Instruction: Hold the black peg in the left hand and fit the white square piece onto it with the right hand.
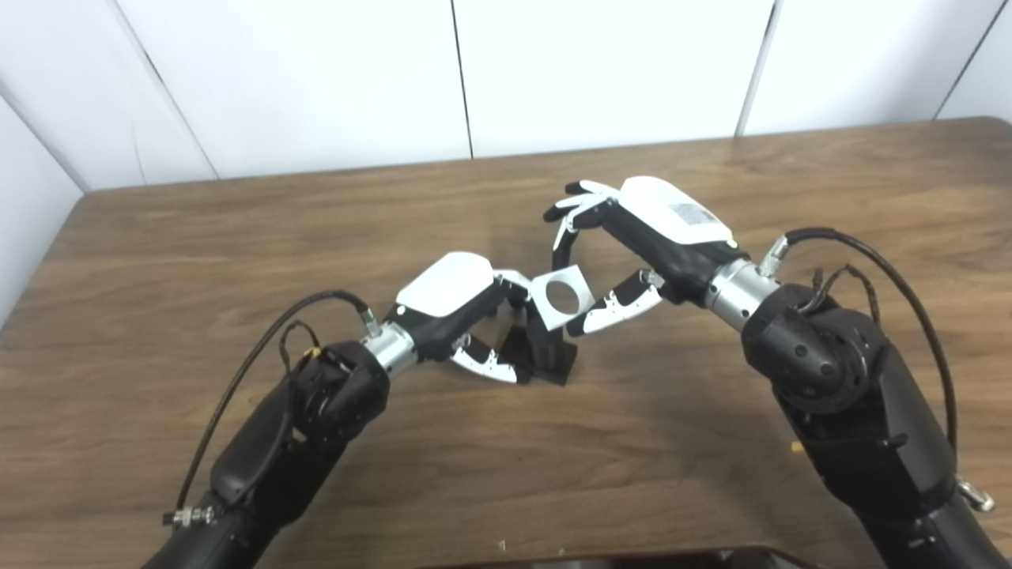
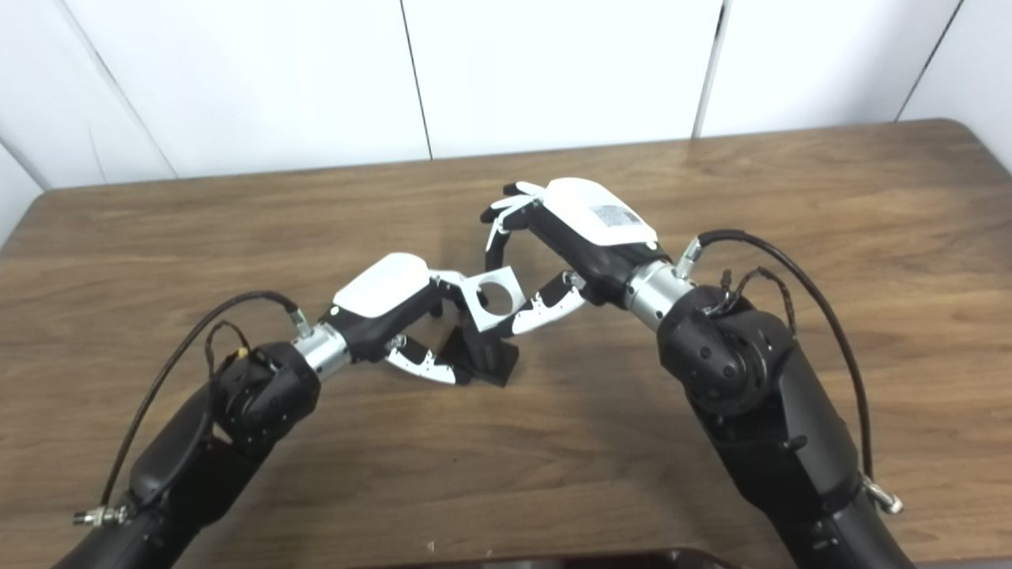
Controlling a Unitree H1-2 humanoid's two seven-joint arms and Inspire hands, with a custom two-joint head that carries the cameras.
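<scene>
The black peg (image 1: 547,348) stands on its base on the wooden table (image 1: 506,474), just left of centre. My left hand (image 1: 462,312) is shut on it, fingers over its far side and thumb at its near side. The white square piece (image 1: 561,296), with a round hole through it, sits tilted at the top of the peg, hiding the peg's tip. My right hand (image 1: 632,245) pinches this piece, with its thumb (image 1: 613,308) under the lower right corner and a finger reaching down to the upper edge. I cannot tell how far the peg enters the hole.
White wall panels (image 1: 474,79) rise behind the table's far edge. Cables loop off both forearms (image 2: 791,269). A dark object's edge (image 1: 632,557) shows at the bottom of the picture.
</scene>
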